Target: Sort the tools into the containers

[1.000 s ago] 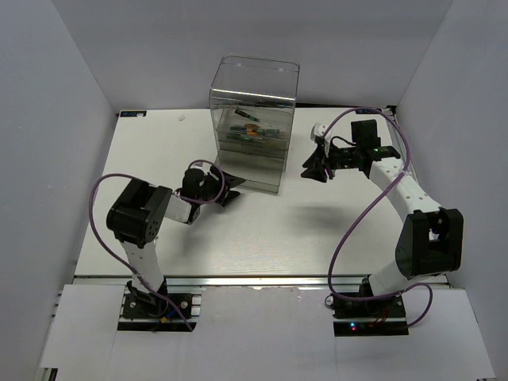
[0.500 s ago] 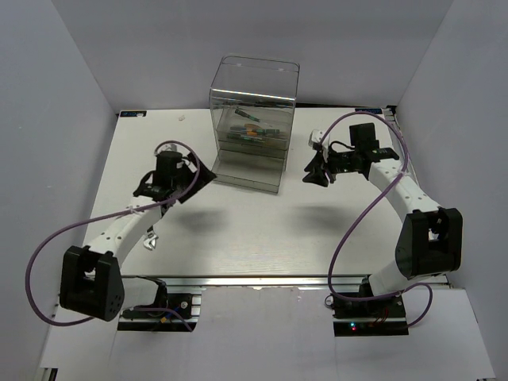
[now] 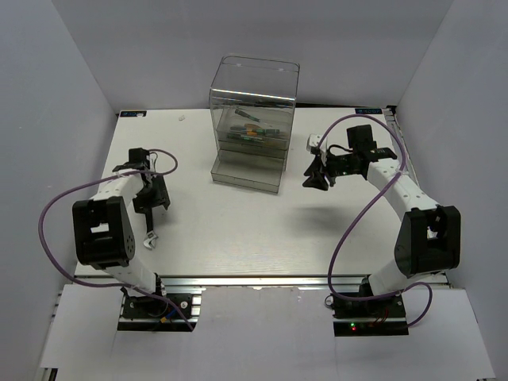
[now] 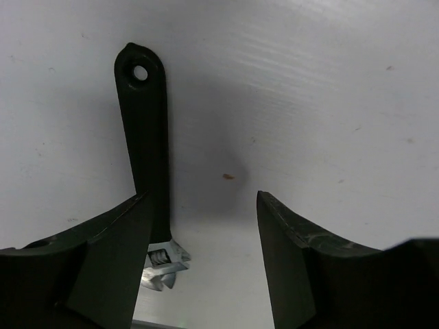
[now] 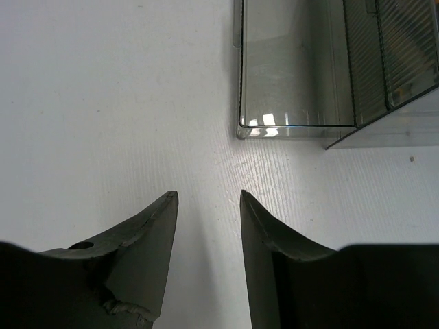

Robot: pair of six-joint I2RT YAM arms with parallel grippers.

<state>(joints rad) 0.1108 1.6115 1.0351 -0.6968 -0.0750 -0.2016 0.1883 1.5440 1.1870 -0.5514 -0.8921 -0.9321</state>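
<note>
A small wrench (image 4: 145, 137) with a black handle and silver head lies flat on the white table, also seen in the top view (image 3: 149, 237). My left gripper (image 4: 202, 195) hovers over it, open; the wrench runs under the left finger (image 4: 113, 267) and is not gripped. The clear cabinet of containers (image 3: 254, 95) stands at the back, with tools (image 3: 252, 131) in a middle drawer. Its bottom drawer (image 5: 295, 75) is pulled out and looks empty. My right gripper (image 5: 207, 193) is open and empty, just right of that drawer (image 3: 244, 176), as the top view (image 3: 316, 173) shows.
White walls close in the table (image 3: 238, 230) on three sides. Purple cables (image 3: 59, 202) loop beside both arms. A metal rail (image 3: 254, 279) runs along the near edge.
My left arm has swung away from the cabinet's front to the table's left side, over the wrench. The right gripper has barely shifted.
</note>
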